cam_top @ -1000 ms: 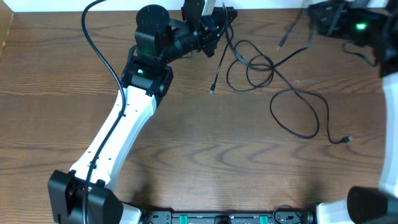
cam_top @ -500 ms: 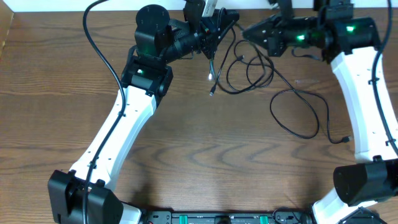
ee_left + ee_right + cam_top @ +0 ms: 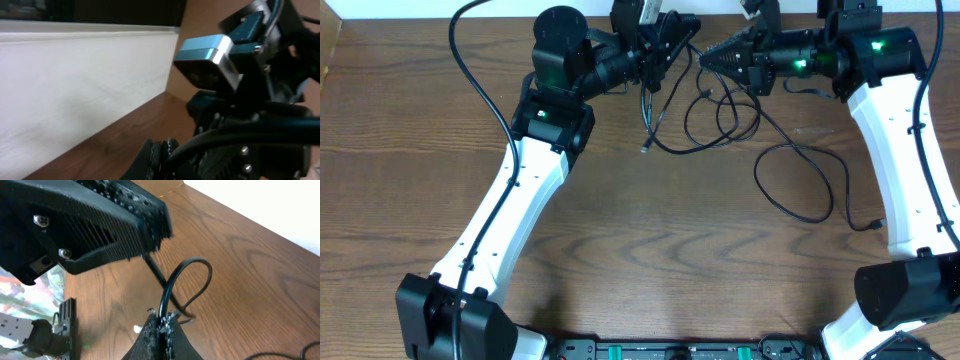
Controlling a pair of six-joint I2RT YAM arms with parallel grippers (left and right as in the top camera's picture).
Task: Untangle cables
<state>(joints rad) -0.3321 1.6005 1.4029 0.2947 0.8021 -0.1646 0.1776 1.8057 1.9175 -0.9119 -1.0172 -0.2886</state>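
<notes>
Two arms meet over the far edge of the wooden table (image 3: 650, 250). On the left, the left gripper (image 3: 665, 55) has its jaws pinched together on a strand of the black cables (image 3: 757, 172), and one end hangs from it down to a small plug (image 3: 645, 150) just above the wood. Just to its right, the right gripper (image 3: 703, 58) points at it, nearly touching, jaws clamped on a black loop of the same tangle; the right wrist view shows that loop arching up out of the closed fingertips (image 3: 152, 330). Further right, the other cables lie in overlapping loops on the table, trailing to a plug end (image 3: 877, 225) near the right arm.
</notes>
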